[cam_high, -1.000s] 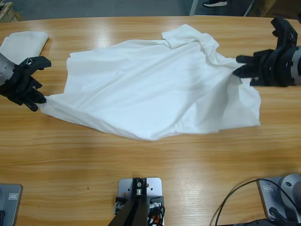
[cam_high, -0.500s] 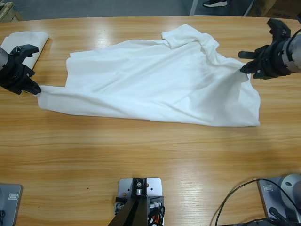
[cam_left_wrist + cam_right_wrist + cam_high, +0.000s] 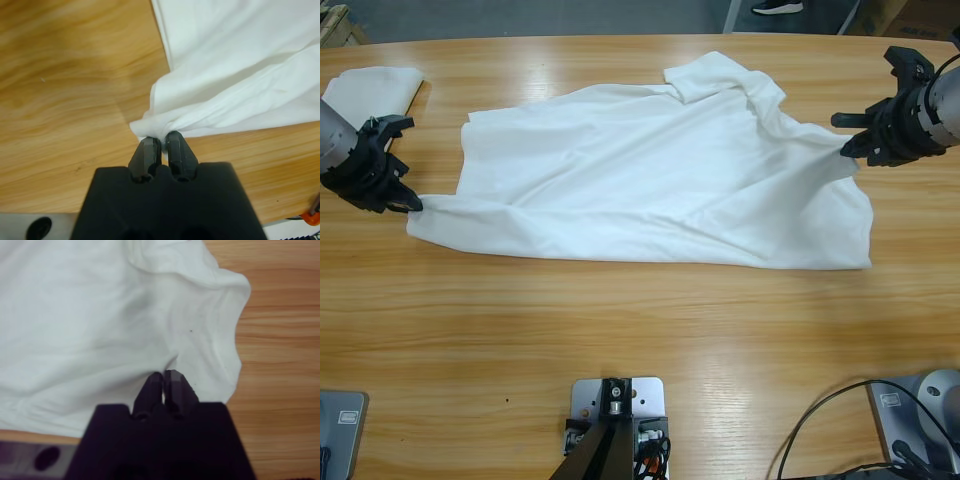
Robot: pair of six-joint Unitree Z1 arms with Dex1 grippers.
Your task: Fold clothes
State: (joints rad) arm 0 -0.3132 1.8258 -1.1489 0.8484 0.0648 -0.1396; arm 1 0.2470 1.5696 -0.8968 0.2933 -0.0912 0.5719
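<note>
Both sets of jaws are pinched on the large plain white thin-fabric T-shirt: the left gripper on a bunched corner, the right gripper on the opposite edge. Since a second ago the shirt's sagging front edge has pulled straight along the long wooden bench, but the shirt is still bunched and far from flat.

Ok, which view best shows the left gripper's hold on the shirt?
The left wrist view: the left gripper pinches the T-shirt at a bunched corner. The high view shows that gripper small, at the shirt's edge; the right wrist view doesn't show it.
</note>
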